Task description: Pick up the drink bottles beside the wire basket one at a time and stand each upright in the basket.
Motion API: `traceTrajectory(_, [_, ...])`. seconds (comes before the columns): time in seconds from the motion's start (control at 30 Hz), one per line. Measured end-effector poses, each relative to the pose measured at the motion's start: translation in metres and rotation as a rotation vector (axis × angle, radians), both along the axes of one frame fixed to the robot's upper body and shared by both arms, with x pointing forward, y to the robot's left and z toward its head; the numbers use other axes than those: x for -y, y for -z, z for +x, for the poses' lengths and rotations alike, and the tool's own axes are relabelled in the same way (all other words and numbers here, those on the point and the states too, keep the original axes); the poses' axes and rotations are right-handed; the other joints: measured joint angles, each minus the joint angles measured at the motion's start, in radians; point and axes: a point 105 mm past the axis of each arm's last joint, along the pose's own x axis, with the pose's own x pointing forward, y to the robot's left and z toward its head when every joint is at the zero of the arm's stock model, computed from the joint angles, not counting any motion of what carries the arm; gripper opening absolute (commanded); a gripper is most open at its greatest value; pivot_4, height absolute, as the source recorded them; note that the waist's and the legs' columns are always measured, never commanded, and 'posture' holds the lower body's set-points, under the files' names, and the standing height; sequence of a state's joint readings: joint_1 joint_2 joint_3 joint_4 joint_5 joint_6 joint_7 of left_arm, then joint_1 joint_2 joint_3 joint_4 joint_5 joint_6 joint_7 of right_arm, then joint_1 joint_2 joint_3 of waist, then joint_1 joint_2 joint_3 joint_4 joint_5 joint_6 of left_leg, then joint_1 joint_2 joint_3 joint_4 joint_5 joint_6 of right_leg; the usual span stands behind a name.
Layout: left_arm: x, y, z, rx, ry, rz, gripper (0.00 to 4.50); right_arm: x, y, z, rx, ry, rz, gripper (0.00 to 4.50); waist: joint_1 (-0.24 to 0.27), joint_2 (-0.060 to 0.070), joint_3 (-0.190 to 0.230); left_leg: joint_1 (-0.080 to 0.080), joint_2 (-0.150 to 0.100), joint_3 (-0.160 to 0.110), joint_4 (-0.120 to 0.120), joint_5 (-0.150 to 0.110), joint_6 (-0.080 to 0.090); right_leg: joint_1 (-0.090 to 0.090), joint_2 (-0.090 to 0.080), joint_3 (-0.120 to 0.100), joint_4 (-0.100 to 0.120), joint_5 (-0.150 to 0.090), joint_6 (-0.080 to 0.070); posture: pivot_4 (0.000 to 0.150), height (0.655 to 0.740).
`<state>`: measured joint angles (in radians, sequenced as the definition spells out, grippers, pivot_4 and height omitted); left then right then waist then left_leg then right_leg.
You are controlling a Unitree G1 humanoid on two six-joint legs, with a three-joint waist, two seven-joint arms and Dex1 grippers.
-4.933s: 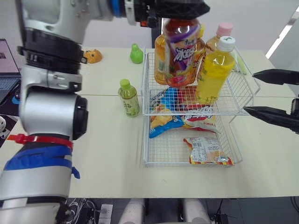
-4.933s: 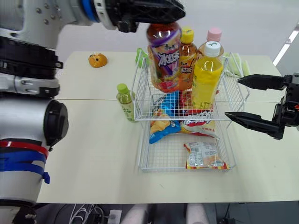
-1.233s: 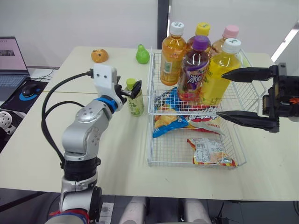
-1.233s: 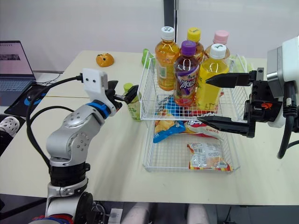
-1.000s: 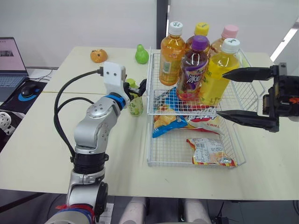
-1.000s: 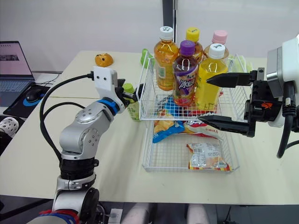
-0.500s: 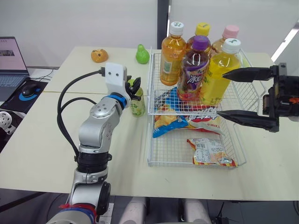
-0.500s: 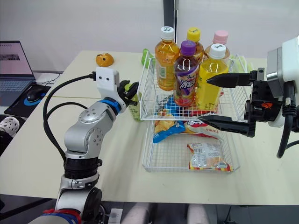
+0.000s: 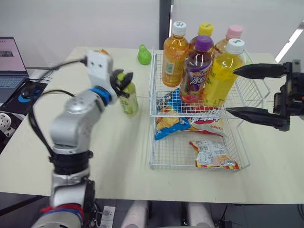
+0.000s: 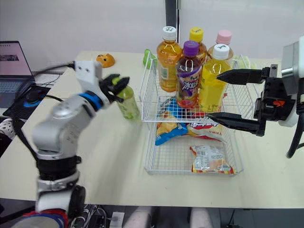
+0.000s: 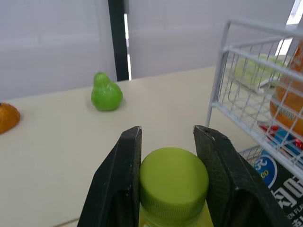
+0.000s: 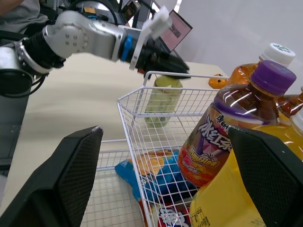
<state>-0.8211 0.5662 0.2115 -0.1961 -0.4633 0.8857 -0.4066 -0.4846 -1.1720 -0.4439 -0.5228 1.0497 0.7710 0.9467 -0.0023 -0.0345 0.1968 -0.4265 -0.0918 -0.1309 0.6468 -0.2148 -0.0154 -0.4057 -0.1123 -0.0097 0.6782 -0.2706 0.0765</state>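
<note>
Your left gripper (image 9: 122,83) is pinched on the top of the small green plastic bottle with the lime cap (image 9: 128,99). The left wrist view shows one black finger pressed against each side of the cap. The bottle leans a little, and you cannot tell whether its base rests on the beige table (image 9: 118,152). It is outside the white wire two-tier basket (image 9: 190,167), at the basket's nine o'clock, just beside the left wall.

Your right gripper (image 10: 213,95) is spread wide with nothing in it. It hangs at the basket's three o'clock with its fingers pointing toward nine o'clock. Their tips are near the tall yellow bottle with the white cap (image 9: 221,76).

That yellow bottle stands upright in the upper tier at the front right. The dark bottle with the purple cap (image 9: 195,71) stands at its nine o'clock, touching it. Behind them stand the orange bottle with the white cap (image 9: 173,57), the amber bottle with the yellow cap (image 9: 205,28) and the bottle with the pink cap (image 9: 233,32).

Under the bottles lie snack packets (image 9: 168,126), some of them on the lower tier.

At the basket's eleven o'clock a green pear-shaped toy (image 9: 144,55) stands on the table. A small orange toy (image 10: 106,60) sits well to its nine o'clock. A laptop (image 9: 8,61) stands beyond the table's nine o'clock edge.
</note>
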Motion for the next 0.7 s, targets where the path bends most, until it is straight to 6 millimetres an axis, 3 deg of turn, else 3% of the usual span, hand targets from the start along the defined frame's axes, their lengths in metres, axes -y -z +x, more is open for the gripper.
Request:
traceTrajectory(0.17, [-0.008, -0.085, -0.019, 0.070, 0.179, -0.031, 1.33, 0.006, -0.001, -0.002, -0.003, 0.019, 0.006, 4.50, -0.001, 0.000, 0.000, 0.000, 0.000, -0.001, 0.000, 0.000, 0.000, 0.000, 0.000, -0.001, -0.001, 0.000, 0.000, 0.150, 0.7400])
traceTrajectory(0.27, [-0.004, -0.122, -0.033, 0.098, 0.288, -0.028, 1.33, 0.009, 0.000, -0.002, -0.013, 0.031, 0.006, 4.50, -0.003, 0.000, 0.000, 0.000, -0.001, 0.000, 0.000, 0.000, 0.000, 0.000, 0.000, 0.000, -0.001, 0.000, 0.001, 0.150, 0.7400])
traceTrajectory(0.37, [0.012, -0.153, -0.049, 0.105, 0.440, -0.038, 1.33, 0.012, -0.001, -0.003, -0.010, 0.046, 0.010, 4.50, -0.002, -0.001, 0.000, 0.000, 0.000, -0.001, 0.000, 0.000, 0.000, 0.000, 0.000, -0.001, -0.001, 0.000, 0.001, 0.150, 0.7400])
traceTrajectory(0.53, [0.038, -0.174, -0.063, 0.081, 0.613, -0.032, 1.33, 0.014, 0.000, -0.004, -0.015, 0.058, 0.011, 4.50, -0.009, 0.000, 0.000, 0.000, 0.000, 0.000, 0.000, 0.000, 0.000, 0.000, 0.000, 0.000, 0.000, 0.000, 0.001, 0.150, 0.7400])
traceTrajectory(0.7, [0.064, -0.157, -0.056, -0.021, 0.723, 0.003, 1.33, 0.015, -0.001, -0.004, -0.011, 0.061, 0.012, 4.50, -0.022, 0.000, 0.000, 0.000, 0.000, 0.000, 0.000, 0.000, 0.000, 0.000, 0.000, 0.000, 0.001, 0.000, 0.001, 0.150, 0.7400])
